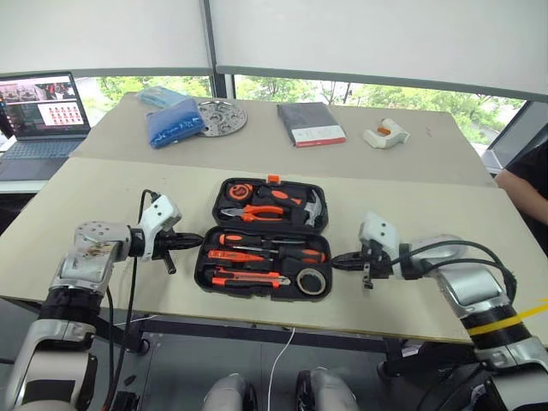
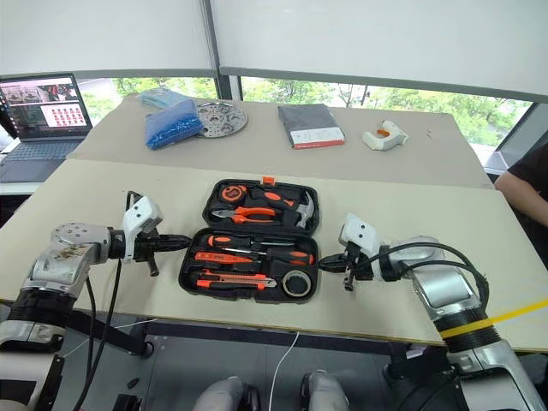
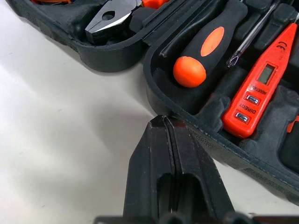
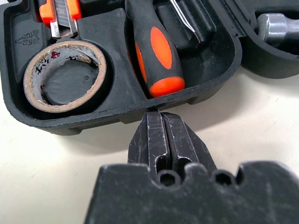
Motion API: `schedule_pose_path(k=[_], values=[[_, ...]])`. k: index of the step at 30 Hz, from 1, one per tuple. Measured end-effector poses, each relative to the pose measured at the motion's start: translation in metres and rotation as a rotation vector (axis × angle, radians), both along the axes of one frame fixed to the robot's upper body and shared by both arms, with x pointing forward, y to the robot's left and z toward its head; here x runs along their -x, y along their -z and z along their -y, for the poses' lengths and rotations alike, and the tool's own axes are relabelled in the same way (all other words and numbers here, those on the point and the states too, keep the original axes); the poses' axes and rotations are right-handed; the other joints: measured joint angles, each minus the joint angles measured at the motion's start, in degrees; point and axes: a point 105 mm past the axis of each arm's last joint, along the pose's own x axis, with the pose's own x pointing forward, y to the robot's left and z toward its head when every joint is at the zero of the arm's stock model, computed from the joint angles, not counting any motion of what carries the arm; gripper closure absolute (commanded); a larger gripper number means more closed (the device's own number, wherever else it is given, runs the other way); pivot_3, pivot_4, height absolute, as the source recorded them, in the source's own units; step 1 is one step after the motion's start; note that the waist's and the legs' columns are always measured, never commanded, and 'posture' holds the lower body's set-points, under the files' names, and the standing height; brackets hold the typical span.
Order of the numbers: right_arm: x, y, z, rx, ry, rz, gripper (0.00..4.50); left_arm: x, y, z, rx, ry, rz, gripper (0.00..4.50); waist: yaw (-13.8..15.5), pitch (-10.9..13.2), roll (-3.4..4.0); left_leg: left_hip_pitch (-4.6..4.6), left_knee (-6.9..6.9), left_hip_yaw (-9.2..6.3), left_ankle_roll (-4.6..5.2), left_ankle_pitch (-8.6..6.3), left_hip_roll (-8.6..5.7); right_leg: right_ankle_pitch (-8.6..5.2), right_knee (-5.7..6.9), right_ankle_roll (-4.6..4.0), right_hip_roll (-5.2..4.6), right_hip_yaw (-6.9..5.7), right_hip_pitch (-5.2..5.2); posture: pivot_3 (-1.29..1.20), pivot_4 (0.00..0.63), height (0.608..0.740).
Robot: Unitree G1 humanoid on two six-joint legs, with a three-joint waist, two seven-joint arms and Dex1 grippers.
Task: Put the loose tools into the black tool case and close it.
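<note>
The open tool case (image 1: pixel 267 240) lies on the desk (image 1: pixel 411 291) between the two hands. The left hand (image 1: pixel 195 241) sits at its left edge, the right hand (image 1: pixel 338 259) at its right. Inside the near half lie screwdrivers (image 1: pixel 265 242), a knife (image 1: pixel 248 277) and a tape roll (image 1: pixel 311 281). A book (image 1: pixel 310 123) lies well behind.

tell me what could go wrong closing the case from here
Both pincers, left and right, are shut and press on the near half of the case from its two ends, so it may slide or tip rather than fold. The tape roll and screwdriver lie loose in the slots; they could spill or jam the lid.
</note>
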Motion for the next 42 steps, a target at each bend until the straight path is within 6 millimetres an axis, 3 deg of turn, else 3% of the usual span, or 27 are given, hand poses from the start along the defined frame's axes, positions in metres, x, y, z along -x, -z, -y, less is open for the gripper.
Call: schedule_pose_path(k=[9,17,20,23,27,30,31,35,39,40,42], values=[[0.026,0.006,0.027,0.036,0.084,-0.025,4.5,0.019,0.005,0.03,-0.016,0.135,-0.032,4.43,0.35,0.0,0.0,0.01,0.04,-0.07,0.01,-0.01,0.02,-0.03,0.03,0.05,-0.07,0.01,0.04,0.0,0.15,0.718],[0.034,0.009,0.036,0.039,0.134,-0.02,4.5,0.022,0.007,0.032,-0.019,0.16,-0.022,4.43,0.37,0.0,0.0,0.08,0.05,-0.09,0.02,-0.02,0.02,-0.03,0.02,0.05,-0.09,0.05,0.09,0.0,0.15,0.718],[0.034,0.007,0.037,0.035,0.142,-0.018,3.76,0.022,0.01,0.026,-0.013,0.152,-0.048,3.78,0.29,0.0,-0.01,0.08,0.05,-0.09,0.02,-0.02,0.03,-0.03,0.02,0.05,-0.08,0.05,0.08,0.0,0.15,0.718],[0.032,0.0,0.044,0.012,0.171,-0.031,2.78,0.016,0.015,0.01,0.039,0.071,-0.135,2.8,0.14,0.03,-0.04,0.08,0.06,-0.1,0.03,-0.01,0.04,-0.03,0.06,0.05,-0.05,0.03,0.08,0.0,0.15,0.718],[0.008,-0.02,0.062,-0.061,0.308,-0.047,1.45,-0.018,-0.019,-0.014,0.177,-0.15,-0.186,1.44,0.06,0.14,-0.24,0.11,0.12,-0.11,0.03,-0.01,0.05,0.01,0.13,0.11,-0.06,0.04,0.1,0.0,0.15,0.718],[-0.017,-0.034,0.06,-0.167,0.395,-0.074,0.32,-0.043,-0.039,-0.009,0.287,-0.263,-0.231,0.2,0.03,0.14,-0.26,0.14,0.17,-0.11,0.04,-0.01,0.04,0.04,0.2,0.15,-0.06,0.04,0.15,0.0,0.15,0.718],[-0.032,-0.039,0.057,-0.212,0.444,-0.085,0.07,-0.051,-0.041,-0.002,0.323,-0.3,-0.269,0.02,-0.06,0.14,-0.26,0.11,0.27,-0.09,0.05,-0.01,0.04,0.05,0.27,0.15,-0.05,0.04,0.13,0.0,0.15,0.718],[-0.073,-0.05,0.037,-0.267,0.554,-0.119,0.07,-0.069,-0.038,0.035,0.381,-0.336,-0.37,0.02,-0.86,0.14,-0.25,-0.01,0.38,-0.07,0.05,0.02,0.04,0.05,0.39,0.08,0.03,0.04,0.03,0.0,0.15,0.718],[-0.09,-0.039,0.036,-0.261,0.651,-0.187,0.07,-0.074,-0.03,0.038,0.397,-0.402,-0.41,0.02,-1.58,0.14,-0.24,-0.39,0.32,-0.04,0.05,0.02,-0.02,0.24,0.45,-0.3,0.28,-0.03,-0.24,0.0,0.15,0.718],[-0.093,-0.037,0.036,-0.255,0.67,-0.199,0.31,-0.076,-0.028,0.039,0.392,-0.409,-0.41,0.01,-1.67,0.14,-0.24,-0.48,0.32,-0.02,0.05,0.02,-0.05,0.25,0.47,-0.31,0.33,-0.04,-0.33,0.0,0.15,0.718],[-0.099,-0.03,0.034,-0.239,0.702,-0.232,0.79,-0.078,-0.024,0.044,0.372,-0.418,-0.405,0.54,-1.84,0.13,-0.24,-0.59,0.3,0.02,0.05,0.02,-0.09,0.25,0.46,-0.31,0.36,-0.05,-0.41,0.0,0.15,0.718]])
